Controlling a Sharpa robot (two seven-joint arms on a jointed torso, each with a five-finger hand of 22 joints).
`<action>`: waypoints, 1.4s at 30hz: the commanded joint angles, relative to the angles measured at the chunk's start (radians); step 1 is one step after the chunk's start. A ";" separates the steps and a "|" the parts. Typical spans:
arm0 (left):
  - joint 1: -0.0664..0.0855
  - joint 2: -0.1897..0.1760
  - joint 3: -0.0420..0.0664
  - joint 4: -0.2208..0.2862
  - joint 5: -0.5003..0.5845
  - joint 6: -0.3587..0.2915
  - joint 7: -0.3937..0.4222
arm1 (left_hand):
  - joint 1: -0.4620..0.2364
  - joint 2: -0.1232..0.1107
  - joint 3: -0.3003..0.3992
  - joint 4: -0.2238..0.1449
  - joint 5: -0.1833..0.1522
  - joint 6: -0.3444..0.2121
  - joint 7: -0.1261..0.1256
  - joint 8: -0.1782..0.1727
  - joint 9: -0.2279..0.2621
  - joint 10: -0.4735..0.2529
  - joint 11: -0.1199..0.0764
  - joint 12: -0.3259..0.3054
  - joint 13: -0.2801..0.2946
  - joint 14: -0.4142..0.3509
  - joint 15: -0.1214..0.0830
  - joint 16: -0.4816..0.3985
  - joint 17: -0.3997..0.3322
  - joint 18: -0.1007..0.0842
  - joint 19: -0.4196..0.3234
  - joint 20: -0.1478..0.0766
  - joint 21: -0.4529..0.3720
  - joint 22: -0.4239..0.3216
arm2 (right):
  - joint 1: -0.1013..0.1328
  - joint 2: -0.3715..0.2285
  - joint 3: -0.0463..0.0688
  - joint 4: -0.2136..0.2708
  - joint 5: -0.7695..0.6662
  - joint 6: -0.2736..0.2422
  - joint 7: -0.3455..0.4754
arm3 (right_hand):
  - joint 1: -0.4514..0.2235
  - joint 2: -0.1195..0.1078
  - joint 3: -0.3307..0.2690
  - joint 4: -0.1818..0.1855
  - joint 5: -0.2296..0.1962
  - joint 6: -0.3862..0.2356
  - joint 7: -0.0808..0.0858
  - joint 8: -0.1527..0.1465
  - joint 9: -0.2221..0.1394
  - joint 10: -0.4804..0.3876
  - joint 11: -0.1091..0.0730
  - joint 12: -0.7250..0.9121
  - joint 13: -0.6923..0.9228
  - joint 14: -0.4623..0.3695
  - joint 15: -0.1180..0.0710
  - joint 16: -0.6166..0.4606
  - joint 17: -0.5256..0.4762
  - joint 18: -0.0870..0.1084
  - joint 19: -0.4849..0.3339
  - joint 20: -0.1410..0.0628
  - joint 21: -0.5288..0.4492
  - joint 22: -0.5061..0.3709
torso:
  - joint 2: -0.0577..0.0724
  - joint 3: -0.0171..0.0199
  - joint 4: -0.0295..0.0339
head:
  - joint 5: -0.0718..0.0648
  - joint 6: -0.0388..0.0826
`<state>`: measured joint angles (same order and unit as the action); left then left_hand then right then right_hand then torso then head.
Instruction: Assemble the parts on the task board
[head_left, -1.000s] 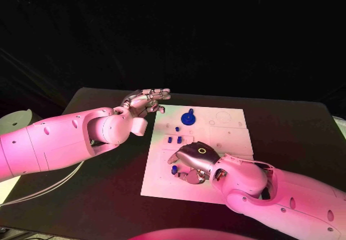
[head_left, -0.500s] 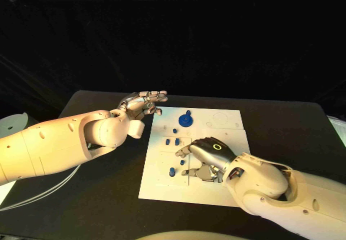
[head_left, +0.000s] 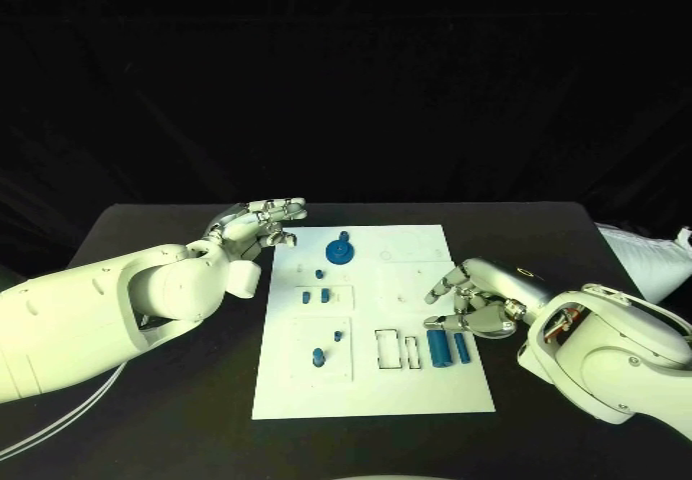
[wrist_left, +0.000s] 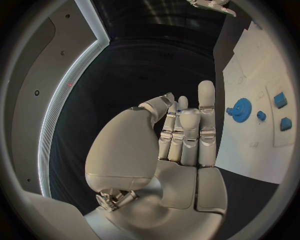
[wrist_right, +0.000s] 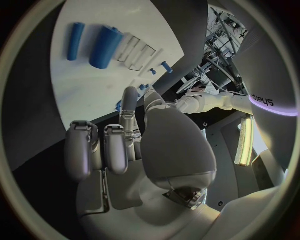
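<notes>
Hovering over the task board's (head_left: 378, 390) right edge, the right hand (head_left: 476, 295) holds nothing, fingers apart, beside two blue cylinders (head_left: 449, 348). The left hand (head_left: 260, 225), seemingly empty too, hovers spread near the blue gear (head_left: 340, 249).

Black table (head_left: 173, 240) under the board, white crumpled bag (head_left: 642, 258) at its right edge.

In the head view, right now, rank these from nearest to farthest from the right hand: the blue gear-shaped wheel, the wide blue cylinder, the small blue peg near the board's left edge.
1. Wide blue cylinder, just beside the right hand.
2. Small blue peg, across the board near its left edge.
3. Blue gear-shaped wheel, at the board's far end.
</notes>
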<state>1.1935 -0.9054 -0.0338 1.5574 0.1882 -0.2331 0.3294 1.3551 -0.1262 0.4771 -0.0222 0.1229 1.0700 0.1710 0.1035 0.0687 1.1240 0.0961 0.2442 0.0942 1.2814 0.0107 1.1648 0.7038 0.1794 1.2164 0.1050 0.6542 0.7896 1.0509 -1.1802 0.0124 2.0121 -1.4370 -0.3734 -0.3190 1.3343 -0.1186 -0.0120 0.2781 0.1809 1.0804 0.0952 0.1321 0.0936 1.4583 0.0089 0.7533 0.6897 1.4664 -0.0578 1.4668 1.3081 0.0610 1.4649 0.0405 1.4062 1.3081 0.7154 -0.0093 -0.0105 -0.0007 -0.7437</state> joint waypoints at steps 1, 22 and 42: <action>0.000 -0.001 -0.001 0.008 -0.004 0.017 0.006 | 0.000 0.006 0.001 -0.004 -0.003 -0.008 0.001 0.004 0.000 -0.005 0.001 0.005 0.001 -0.004 0.001 -0.005 -0.002 0.003 0.002 0.005 -0.006 -0.001 | -0.010 -0.028 -0.005 0.016 0.040 0.002 -0.145 | -0.036 0.014 -0.037 -0.009 0.035 0.008 -0.002 0.012 0.011 0.006 -0.008 0.242 0.266 0.080 -0.011 0.016 0.107 -0.013 0.031 -0.003 0.011 0.062 | -0.004 -0.0033 -0.0125 | -0.021 0.003; 0.000 -0.003 -0.005 0.011 -0.004 0.020 0.005 | 0.000 0.006 0.001 -0.004 -0.003 -0.008 0.001 0.004 0.000 -0.005 0.001 0.005 0.001 -0.004 0.001 -0.005 -0.002 0.003 0.002 0.005 -0.006 -0.001 | -0.066 0.011 -0.018 -0.003 -0.110 0.058 -0.266 | -0.058 0.065 -0.136 0.011 0.053 -0.003 -0.005 0.044 0.063 0.021 0.000 0.598 0.680 0.088 -0.005 0.053 0.166 -0.019 0.042 -0.001 0.038 0.099 | -0.009 -0.0073 -0.0170 | -0.022 -0.008; 0.000 0.001 -0.006 0.008 -0.004 0.025 0.001 | 0.000 0.007 0.000 -0.006 -0.003 -0.007 0.001 0.005 0.001 -0.006 0.000 0.008 0.002 -0.005 0.001 -0.005 -0.003 0.003 0.002 0.005 -0.007 -0.001 | -0.110 0.126 -0.019 -0.104 -0.123 0.095 -0.274 | -0.063 0.077 -0.145 0.011 0.055 -0.008 -0.004 0.047 0.072 0.029 0.001 0.623 0.709 0.089 -0.004 0.058 0.174 -0.020 0.043 0.000 0.041 0.103 | -0.010 -0.0079 -0.0148 | -0.009 -0.012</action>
<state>1.1935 -0.9060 -0.0400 1.5638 0.1881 -0.2304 0.3278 1.3551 -0.1263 0.4772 -0.0222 0.1229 1.0700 0.1711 0.1035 0.0687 1.1240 0.0961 0.2498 0.0948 1.2814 0.0108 1.1648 0.7015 0.1793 1.2165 0.1050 0.6542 0.7898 0.9470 -1.0608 -0.0025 1.9161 -1.5507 -0.3148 -0.5800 1.2712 -0.0499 -0.1531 0.2897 0.2322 1.0793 0.0887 0.1742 0.1674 1.4599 0.0108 1.1413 1.0668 1.4665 -0.0646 1.5203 1.3076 0.0611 1.4645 0.0410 1.4445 1.3076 0.7061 -0.0169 -0.0267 -0.0109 -0.7569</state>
